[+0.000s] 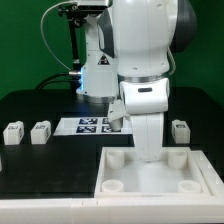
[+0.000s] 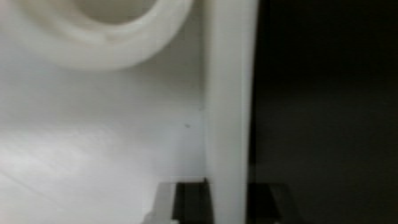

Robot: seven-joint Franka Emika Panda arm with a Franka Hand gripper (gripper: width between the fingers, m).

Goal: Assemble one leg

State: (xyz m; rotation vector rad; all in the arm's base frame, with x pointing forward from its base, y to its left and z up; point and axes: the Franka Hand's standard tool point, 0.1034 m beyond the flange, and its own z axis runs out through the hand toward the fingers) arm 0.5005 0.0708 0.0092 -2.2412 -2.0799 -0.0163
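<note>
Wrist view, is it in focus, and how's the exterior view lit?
Wrist view: soft and blurred, too close to the white tray part, its round socket smeared, one side black. Exterior view: evenly lit, fairly sharp, white arm slightly washed out against the dark table.

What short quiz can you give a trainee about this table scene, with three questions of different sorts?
1. Count: how many small white legs stand loose on the black table?
2. True or false: the marker board lies inside the white tray.
3. Choose: the lower end of the arm hangs over A) the tray, B) the marker board, C) the legs.

Key
1. Three: two on the exterior view's left, one on its right.
2. False; it lies on the table behind the tray.
3. A.
</note>
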